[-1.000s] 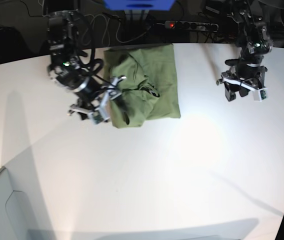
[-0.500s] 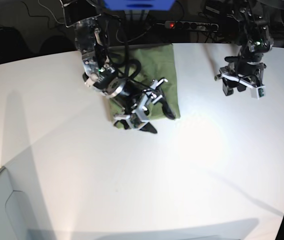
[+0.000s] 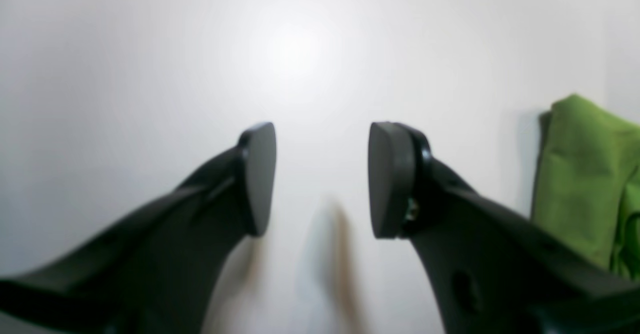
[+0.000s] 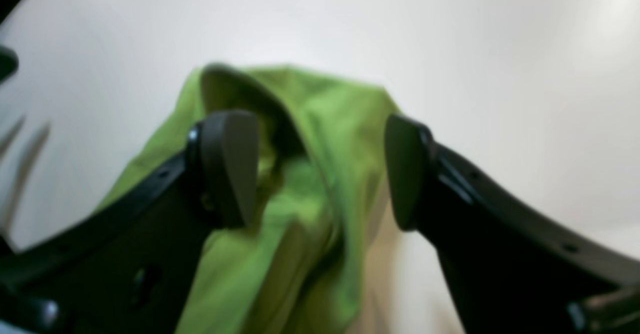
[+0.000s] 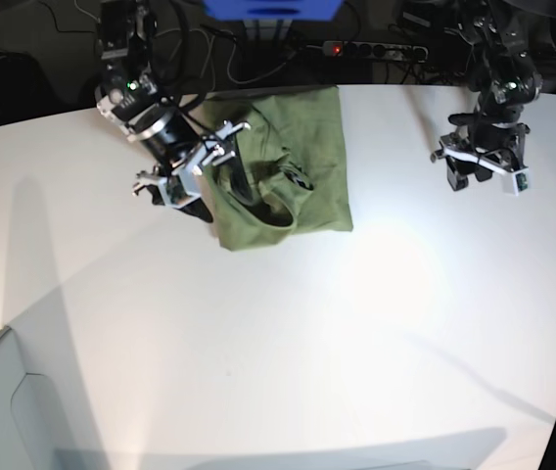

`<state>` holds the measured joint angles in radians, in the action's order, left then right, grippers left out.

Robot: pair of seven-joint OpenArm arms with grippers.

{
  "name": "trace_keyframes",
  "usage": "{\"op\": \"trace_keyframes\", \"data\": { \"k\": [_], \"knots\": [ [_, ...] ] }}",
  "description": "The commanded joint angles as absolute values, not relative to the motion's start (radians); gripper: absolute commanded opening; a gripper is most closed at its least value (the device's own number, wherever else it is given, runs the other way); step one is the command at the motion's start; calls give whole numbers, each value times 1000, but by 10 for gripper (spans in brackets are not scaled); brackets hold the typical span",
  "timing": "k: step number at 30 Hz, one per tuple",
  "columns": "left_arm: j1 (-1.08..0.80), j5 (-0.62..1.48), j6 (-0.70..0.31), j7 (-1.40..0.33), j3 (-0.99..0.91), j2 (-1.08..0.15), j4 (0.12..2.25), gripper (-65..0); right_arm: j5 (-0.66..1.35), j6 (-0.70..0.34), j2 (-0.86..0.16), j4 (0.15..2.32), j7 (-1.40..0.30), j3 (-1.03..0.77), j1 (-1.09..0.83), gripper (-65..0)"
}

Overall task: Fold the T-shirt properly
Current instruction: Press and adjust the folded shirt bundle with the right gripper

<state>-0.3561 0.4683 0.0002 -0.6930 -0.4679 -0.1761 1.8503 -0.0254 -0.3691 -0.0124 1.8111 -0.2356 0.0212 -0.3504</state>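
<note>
The T-shirt (image 5: 288, 176) lies on the white table (image 5: 356, 343), at the far side near the back edge and left of centre in the base view. It is an olive-green cloth gathered into a roughly rectangular bundle, its right and near edges fairly straight, while the middle and left part is rumpled, with raised folds and dark creases. A small dark print shows on it. In the right wrist view the cloth rises as a soft hump with a rounded fold at its top, blurred by closeness.

The right gripper (image 5: 192, 174) sits at the left edge of the T-shirt, its arm reaching down from the back of the table and angled toward the cloth. Its jaws are spread apart; the right wrist view shows the two dark fingers (image 4: 227, 166) on either side of the green hump, with nothing pinched between them. Whether the pads touch the cloth cannot be told.

The left gripper (image 5: 484, 168) hangs over bare table well apart from the T-shirt, at the far right in the base view. Its fingers (image 3: 257, 176) stand wide, holding nothing, with only white table between them and the T-shirt's edge at the frame's right side.
</note>
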Motion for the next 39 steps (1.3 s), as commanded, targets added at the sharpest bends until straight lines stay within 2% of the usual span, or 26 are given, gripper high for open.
{"op": "trace_keyframes", "data": {
  "k": [1,12,20,23,25,29,39],
  "knots": [
    [-344,476,-1,-673,-470,-183,1868,-360,-7,-371,-21,1845,-203,24,-355,-266],
    [-314,478,-1,-673,-473,-188,1867,-360,-10,-371,-28,1830,-208,27,-437,-272],
    [-314,478,-1,-673,-475,-191,1863,-360,-10,-371,-28,1779,-208,94,-446,-276],
    [-314,478,-1,-673,-475,-191,1863,-360,-10,-371,-28,1776,-208,104,-447,-352],
    [-315,478,-1,-673,-475,-191,1863,-360,-10,-371,-28,1781,-208,104,-456,-438],
    [-315,478,-1,-673,-475,-193,1863,-360,-8,-371,-27,1796,-206,96,-464,-650],
    [-315,478,-1,-673,-475,-193,1863,-360,-5,-372,-38,1949,-197,173,-547,-648]
  ]
}}
